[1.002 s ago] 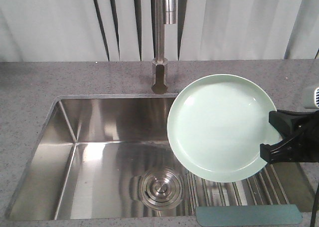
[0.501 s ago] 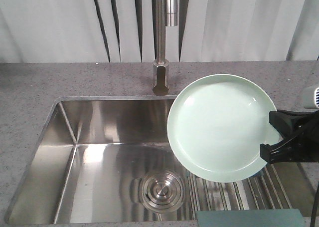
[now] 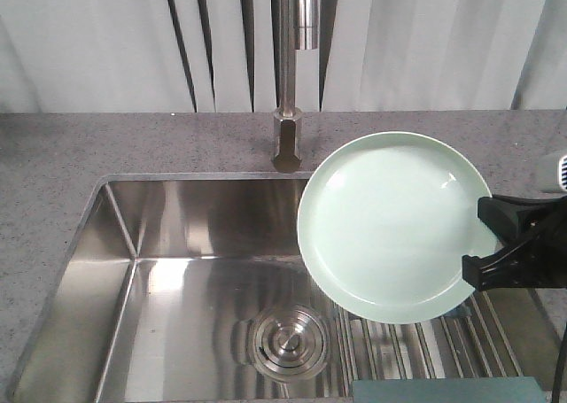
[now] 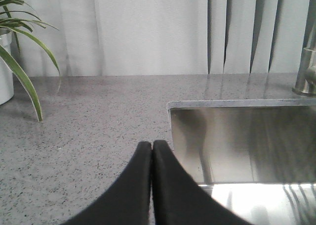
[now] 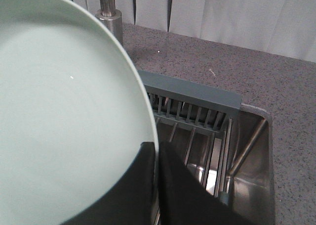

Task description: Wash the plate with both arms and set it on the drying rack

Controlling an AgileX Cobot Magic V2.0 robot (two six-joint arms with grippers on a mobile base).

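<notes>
The pale mint-green plate [image 3: 390,226] hangs tilted above the right part of the sink, its face turned toward the front camera. My right gripper [image 3: 476,241] is shut on its right rim, one finger on each side of the edge, as the right wrist view shows at the plate [image 5: 64,116] and gripper [image 5: 157,151]. The drying rack [image 3: 416,341] of steel rods lies across the sink below the plate, and its grey-blue end bar [image 5: 192,93] is behind the plate edge. My left gripper [image 4: 151,146] is shut and empty over the countertop beside the sink's left corner; the front view does not show it.
A tall steel faucet [image 3: 288,84] stands behind the sink [image 3: 124,244], just left of the plate's top. A round steel drain [image 3: 285,337] sits in the basin floor. A potted plant [image 4: 19,62] stands at the far left of the speckled grey counter [image 4: 89,116].
In the front view the sink, faucet and rack have slid slightly downward in the frame. The plate and right gripper keep the same place and the same hold.
</notes>
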